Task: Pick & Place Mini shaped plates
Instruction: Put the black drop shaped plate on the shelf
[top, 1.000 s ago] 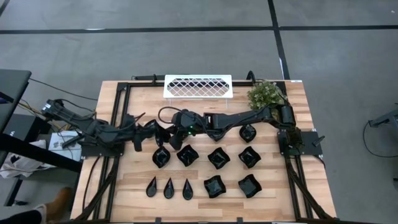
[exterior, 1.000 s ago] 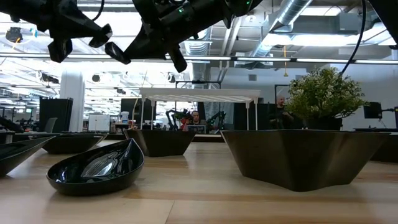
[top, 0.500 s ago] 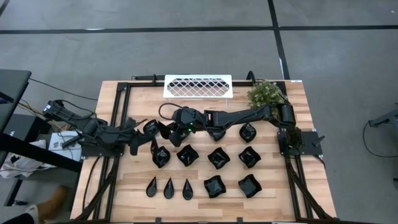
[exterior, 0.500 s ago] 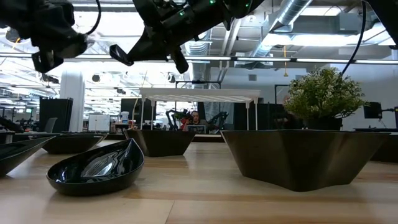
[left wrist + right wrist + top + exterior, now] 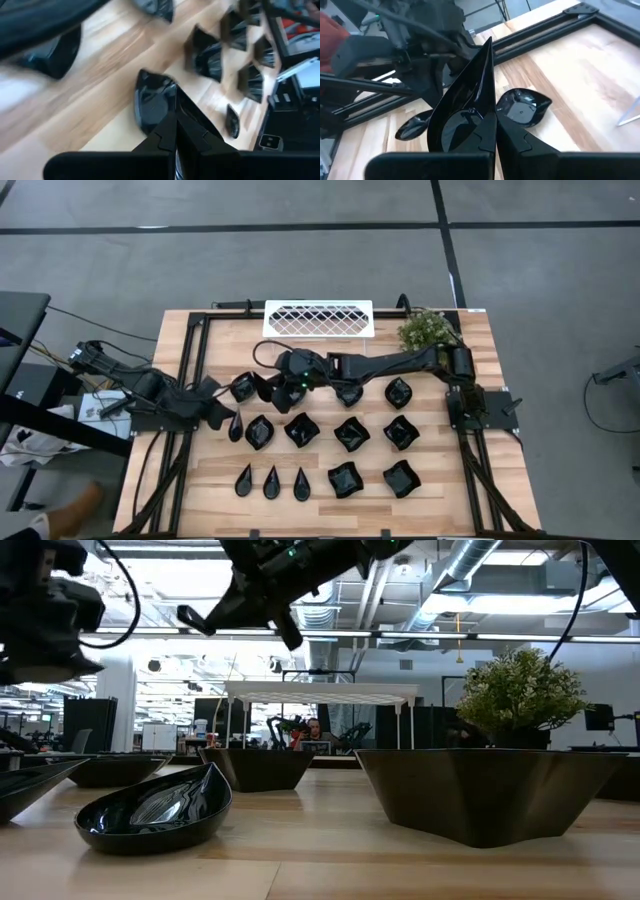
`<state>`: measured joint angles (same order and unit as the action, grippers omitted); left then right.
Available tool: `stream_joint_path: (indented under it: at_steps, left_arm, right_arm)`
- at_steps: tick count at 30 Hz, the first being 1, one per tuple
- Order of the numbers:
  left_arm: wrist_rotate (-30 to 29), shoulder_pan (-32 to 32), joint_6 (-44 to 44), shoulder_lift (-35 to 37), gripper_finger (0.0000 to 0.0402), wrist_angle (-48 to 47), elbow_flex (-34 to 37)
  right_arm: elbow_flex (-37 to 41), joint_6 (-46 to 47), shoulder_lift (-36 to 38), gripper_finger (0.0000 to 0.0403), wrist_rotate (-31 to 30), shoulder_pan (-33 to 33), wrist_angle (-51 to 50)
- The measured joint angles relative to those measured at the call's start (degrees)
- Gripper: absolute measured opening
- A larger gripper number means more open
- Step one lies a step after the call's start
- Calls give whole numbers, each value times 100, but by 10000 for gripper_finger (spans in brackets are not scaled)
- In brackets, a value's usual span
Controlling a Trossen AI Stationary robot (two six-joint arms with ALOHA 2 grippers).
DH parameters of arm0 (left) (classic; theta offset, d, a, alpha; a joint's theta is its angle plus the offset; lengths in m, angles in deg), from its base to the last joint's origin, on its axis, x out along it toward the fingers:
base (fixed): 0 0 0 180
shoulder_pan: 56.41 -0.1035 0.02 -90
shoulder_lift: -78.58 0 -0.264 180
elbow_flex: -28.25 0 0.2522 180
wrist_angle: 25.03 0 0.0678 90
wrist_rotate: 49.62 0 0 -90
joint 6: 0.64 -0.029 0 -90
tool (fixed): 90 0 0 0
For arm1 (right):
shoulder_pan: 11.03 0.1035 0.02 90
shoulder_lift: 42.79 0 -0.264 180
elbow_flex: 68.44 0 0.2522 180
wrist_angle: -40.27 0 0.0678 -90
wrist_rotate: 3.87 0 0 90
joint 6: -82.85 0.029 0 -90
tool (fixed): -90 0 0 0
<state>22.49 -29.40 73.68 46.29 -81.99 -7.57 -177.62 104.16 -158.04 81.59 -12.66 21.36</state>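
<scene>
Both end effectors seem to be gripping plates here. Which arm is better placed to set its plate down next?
Probably left. The left end effector holds a teardrop plate low over bare wood beside the plate rows; the right end effector, shut on a teardrop plate, rides higher.

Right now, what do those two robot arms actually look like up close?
Both are dark, jointed arms with black cables trailing from their bases. The right arm carries a small green light near its wrist. Each ends in two flat, black, angular fingers: left gripper, right gripper.
</scene>
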Motion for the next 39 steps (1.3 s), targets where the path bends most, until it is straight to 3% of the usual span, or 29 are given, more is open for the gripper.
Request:
stream_joint_path:
  at_steps: [4,16,28,39]
  left_arm:
    - [229,0,404,-5,3,-395,0]
    - [434,0,424,-146,3,-380,2]
    - [1182,-13,587,-1655,3,-499,11]
    - [1175,-13,968,-2395,3,-471,13]
  right_arm:
    - [-235,-176,2,0,-138,-5,-304]
    - [-592,-193,-7,0,-150,-161,-802]
    - [-979,-222,-7,0,-150,-278,-1096]
    - [-1081,-239,-7,0,-150,-361,-1112]
